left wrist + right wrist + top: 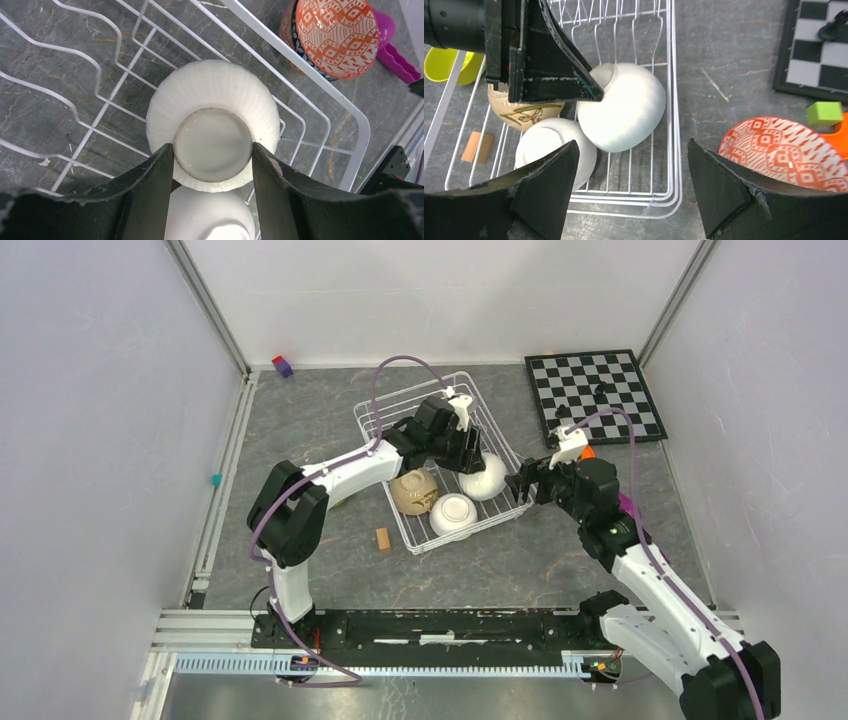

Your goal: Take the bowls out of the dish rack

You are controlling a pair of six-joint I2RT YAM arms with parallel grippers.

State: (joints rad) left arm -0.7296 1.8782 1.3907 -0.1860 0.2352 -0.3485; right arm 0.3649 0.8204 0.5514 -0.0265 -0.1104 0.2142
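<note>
at the far left, on the table outside the dish rack (pixel 672 75): a lime-yellow bowl (pixel 444 65), already out. inside the rack, toward its near end, three bowls to go: a tan bowl (pixel 524 112), a plain white bowl (pixel 549 145) just near of it, and to their right a ribbed white bowl (pixel 215 85), tipped over with its foot ring turned up and leaning against the plain white one. likely glazed ceramic, so stiff, brittle and slick; light enough for one arm, but apt to chip on wire or on a neighbour. best taken by the raised foot ring, the only narrow, steep-sided part on show, then lifted straight clear of the prongs. on that ring, the left gripper (pixel 212 146): part-way closed, fingers (pixel 150 190) set against either side of it, the bowl resting in the rack and not yet lifted; firmness of the hold hard to judge. further right, at the rack's near right corner, the right gripper (pixel 632 141): spread wide, holding nothing, touching nothing. right of the rack, on the table, a red-patterned bowl (pixel 781 150), unloaded too.
</note>
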